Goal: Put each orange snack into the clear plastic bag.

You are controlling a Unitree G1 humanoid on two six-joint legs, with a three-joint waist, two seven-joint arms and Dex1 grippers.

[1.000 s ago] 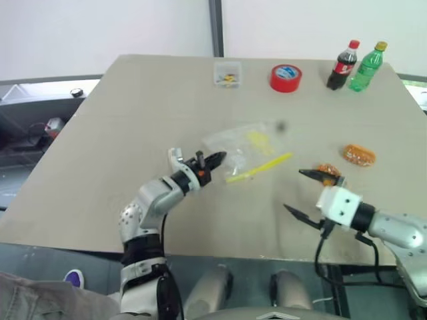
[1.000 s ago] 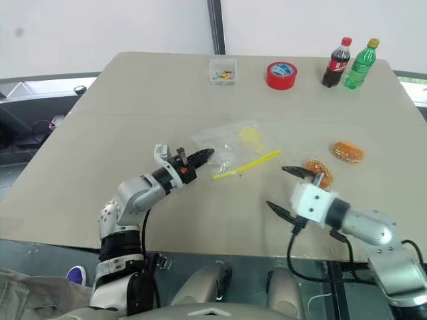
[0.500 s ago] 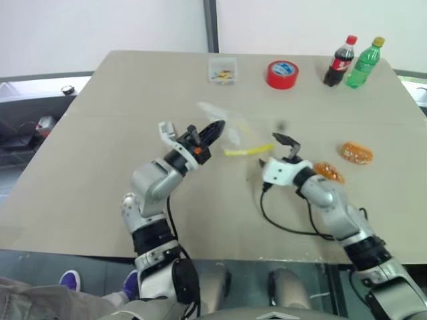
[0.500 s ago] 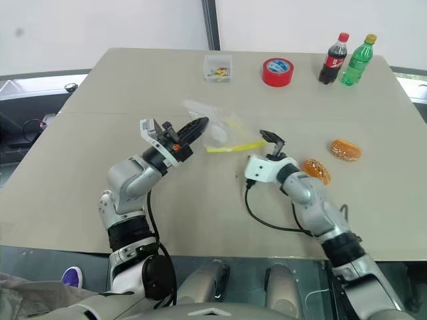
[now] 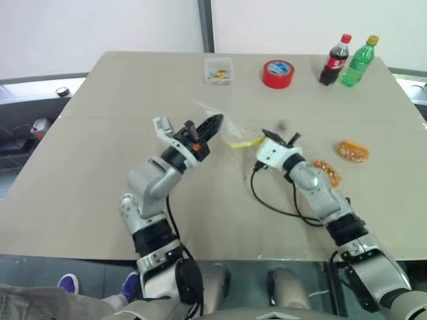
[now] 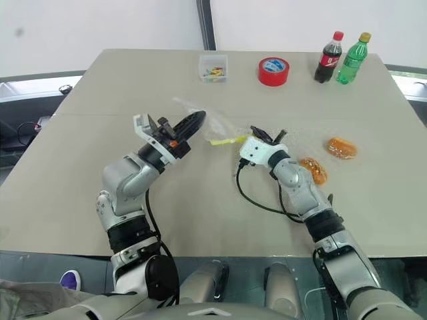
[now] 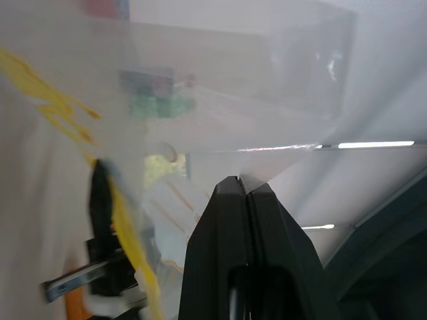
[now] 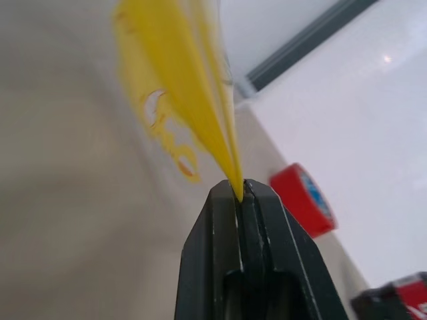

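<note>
Both hands are up off the desk (image 5: pixel 100 153) with the clear plastic bag (image 5: pixel 223 127) strung between them, and that looks like the whole idea: one hand at each end, so the mouth can be worked apart. The left hand (image 5: pixel 215 122) has its two black fingers pressed flat together on the thin clear film of the bag, the wrist view showing the plastic pinched right at the tips. The right hand (image 5: pixel 282 139) is likewise clamped tight, and what it grips is the yellow sealing strip (image 5: pixel 245 141), the strip running straight out of its closed tips in its own wrist view. So the bag hangs in the air near the middle of the desk, held by a corner on one side and its seal on the other.

The two orange snacks are on the desk, toward the right edge. One orange snack (image 5: pixel 327 172) lies just beside the right forearm; the other orange snack (image 5: pixel 351 151) sits a little farther toward that edge, apart from the first. Neither is in the bag, so my read is that the opening step comes first and the loading is all ahead.

Along the far edge stand a small clear box (image 5: pixel 218 69), a red tape roll (image 5: pixel 277 73), a cola bottle (image 5: pixel 331 60) and a green bottle (image 5: pixel 356 61), well clear of the action.
</note>
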